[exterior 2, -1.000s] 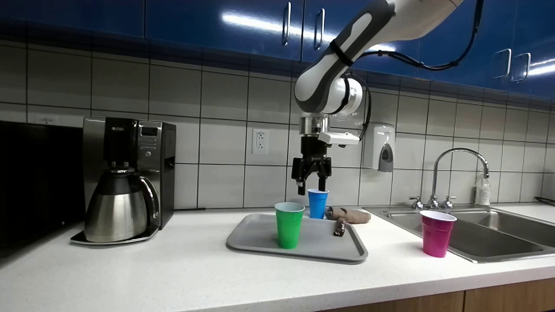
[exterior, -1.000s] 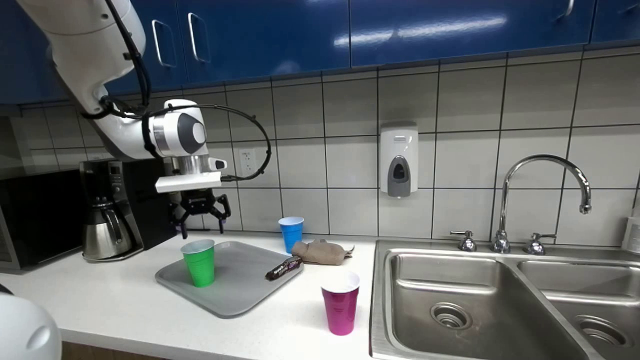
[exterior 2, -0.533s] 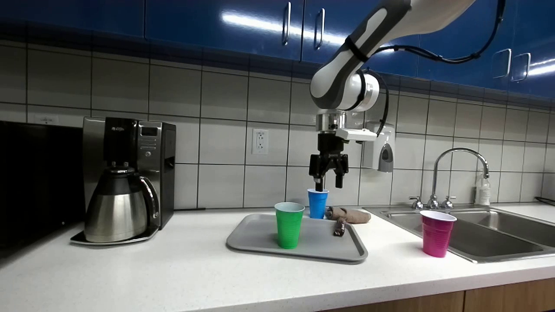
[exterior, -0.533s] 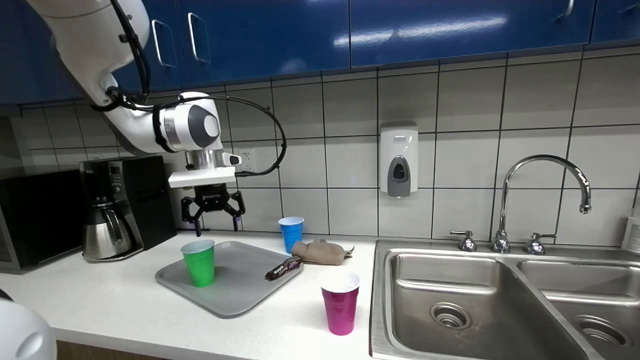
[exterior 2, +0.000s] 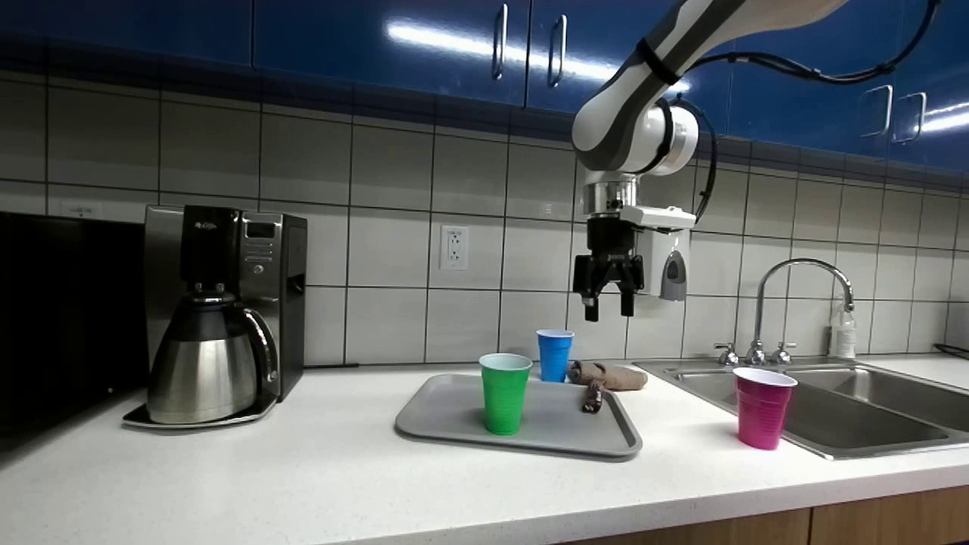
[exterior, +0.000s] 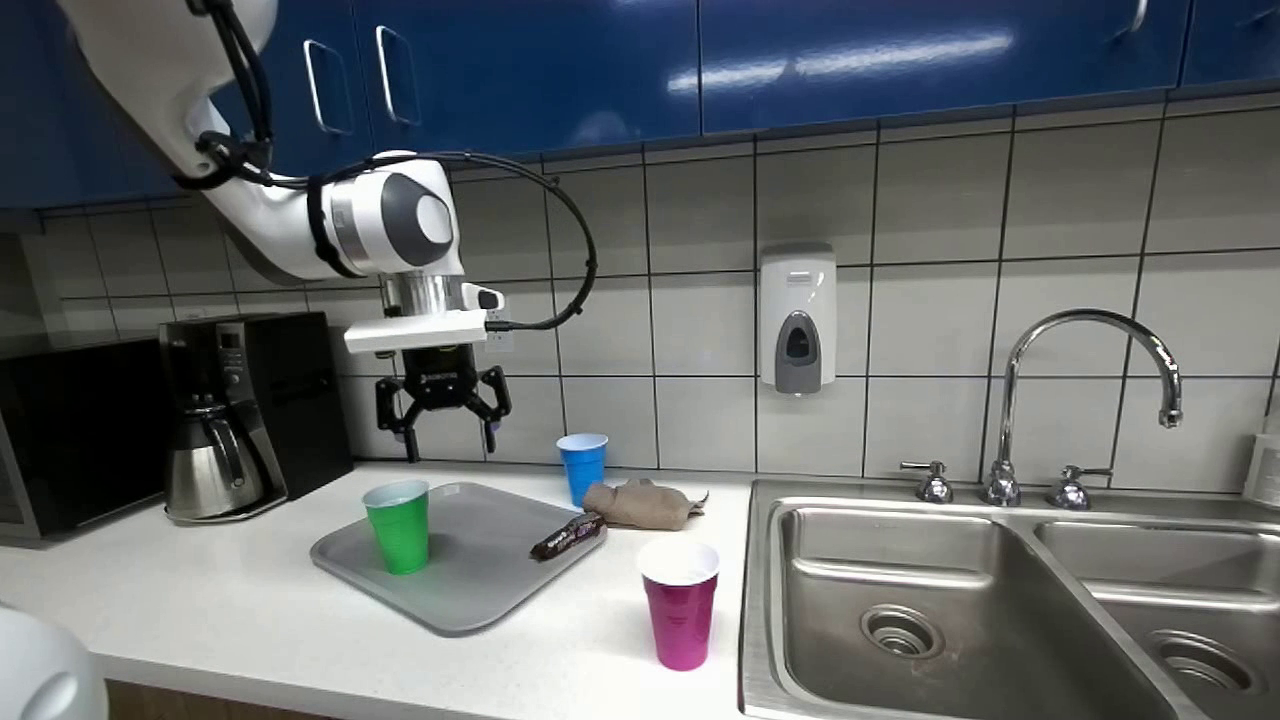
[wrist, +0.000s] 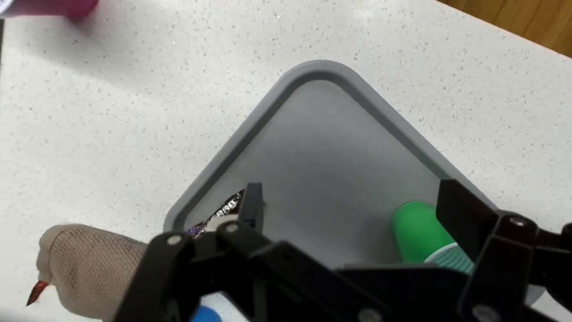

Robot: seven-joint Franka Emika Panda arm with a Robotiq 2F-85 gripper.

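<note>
Over the tray the gripper is suspended, its fingers spread wide, nothing grasped! Below, the green cup is stood upright on the tray, and the candy bar is laid at the corner by the brown cloth, partly hidden by a finger in the wrist view. Behind, the blue cup is set; nearer the sink, the pink cup is seen.

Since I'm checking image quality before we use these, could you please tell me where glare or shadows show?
Both exterior views: bright, streaky glare on the cabinets; an exterior view: shiny bands in the sink; wrist view: a soft shadow beside the green cup on the tray, another near the magenta cup.
</note>
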